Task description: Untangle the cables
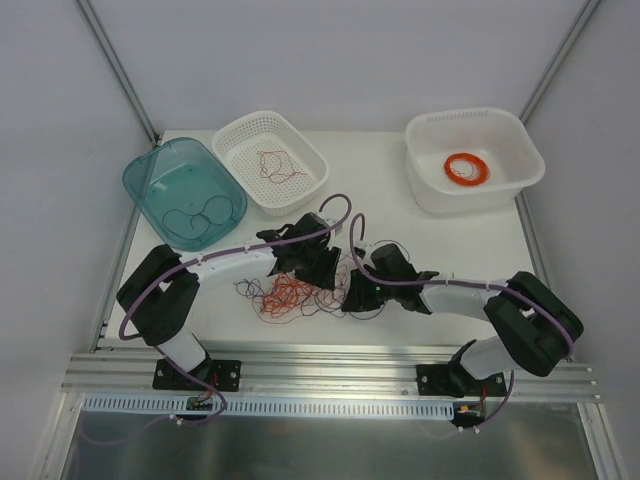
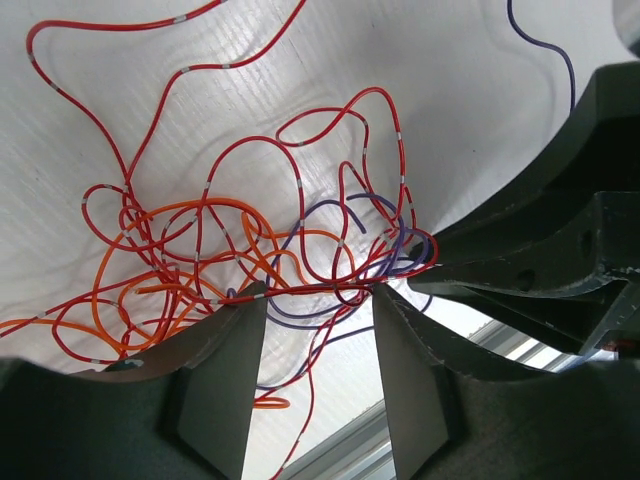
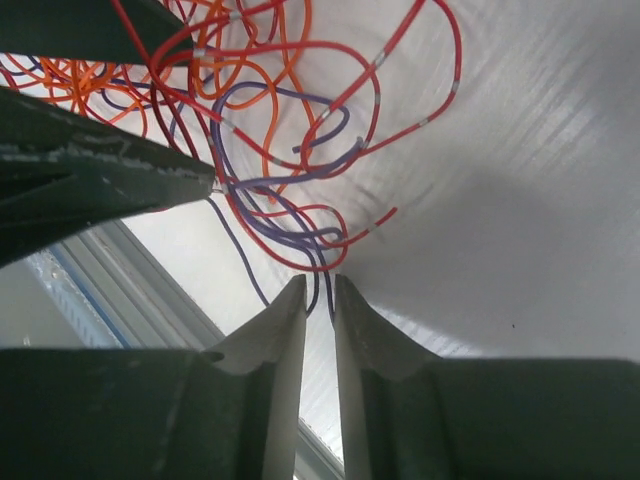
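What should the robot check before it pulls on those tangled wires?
1. Left claw open, with a red wire across its tips: ok.
2. Right claw pinching a purple wire: cannot tell; a thin gap shows.
3. Claws clear of each other: cannot tell; they are very close.
4. Cables lying on the table: ok.
5. Cables separated: not ok; they are one tangle.

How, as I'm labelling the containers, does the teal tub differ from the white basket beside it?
The teal tub is see-through with solid walls; the white basket is opaque and perforated. The teal tub holds dark cables; the white basket holds red cables. Both sit at the back left of the table.
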`<state>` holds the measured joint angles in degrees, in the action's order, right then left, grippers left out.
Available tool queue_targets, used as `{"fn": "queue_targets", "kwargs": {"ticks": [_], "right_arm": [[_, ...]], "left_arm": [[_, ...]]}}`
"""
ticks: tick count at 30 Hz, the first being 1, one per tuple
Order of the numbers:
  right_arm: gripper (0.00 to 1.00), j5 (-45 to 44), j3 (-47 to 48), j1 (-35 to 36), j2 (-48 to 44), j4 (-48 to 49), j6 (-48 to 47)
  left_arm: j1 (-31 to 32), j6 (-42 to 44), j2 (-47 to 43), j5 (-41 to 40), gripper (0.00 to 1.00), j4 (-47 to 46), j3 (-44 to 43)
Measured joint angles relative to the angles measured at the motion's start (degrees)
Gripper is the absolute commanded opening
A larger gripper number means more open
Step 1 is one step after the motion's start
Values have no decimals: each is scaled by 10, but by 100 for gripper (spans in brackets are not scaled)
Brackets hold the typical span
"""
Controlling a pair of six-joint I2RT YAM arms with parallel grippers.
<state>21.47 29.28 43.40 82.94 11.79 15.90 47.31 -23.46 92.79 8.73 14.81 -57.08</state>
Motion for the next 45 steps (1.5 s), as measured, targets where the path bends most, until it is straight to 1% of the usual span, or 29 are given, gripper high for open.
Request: {"fn": "queue_targets", "kwargs": {"ticks": [3,5,7,8,16,21,25,32,35,36,37,38,39,42,43,45], "right_arm": [[12,-2,-5,0,-5,-1,-1],[10,-3,-10,0,-9,-1,0],[6,-7,-13,0,-15,-2,-1],[1,-8,-14,0,-18,-4,-1],[1,-15,-20,0,-44,-18,-1],[1,-16,-20,1,-69,-30,-1],[1,-16,-16,1,-94,-49,-1],[1,-17,2,1,-126,-72,-3],[1,-18,4,1,-135,-81,-3],[1,-19,4,1,-137,-84,-3],[1,-21,4,1,-141,-89,-3],[1,-23,4,1,-145,-93,-4],[1,-26,4,1,-150,-98,-4],[1,-36,7,1,-172,-123,-11],[1,-40,8,2,-179,-131,-14],[1,-50,14,2,-195,-158,-22]], "left_arm": [[0,-3,1,-5,45,-1,0],[0,-7,3,-8,45,-3,0],[0,-11,7,-11,45,-5,0],[0,-12,9,-12,45,-6,0],[0,-14,6,-11,52,-9,0],[0,-11,-21,9,57,-24,10],[0,-11,-28,16,57,-39,11],[0,-16,-10,16,51,-54,13],[0,-20,8,16,46,-56,13],[0,-21,13,16,40,-56,13],[0,-26,16,15,37,-57,13],[0,-27,19,15,32,-57,13],[0,-30,21,14,23,-57,13],[0,-35,25,4,7,-61,13],[0,-36,26,-3,0,-62,13],[-2,-39,27,-15,0,-63,13]]}}
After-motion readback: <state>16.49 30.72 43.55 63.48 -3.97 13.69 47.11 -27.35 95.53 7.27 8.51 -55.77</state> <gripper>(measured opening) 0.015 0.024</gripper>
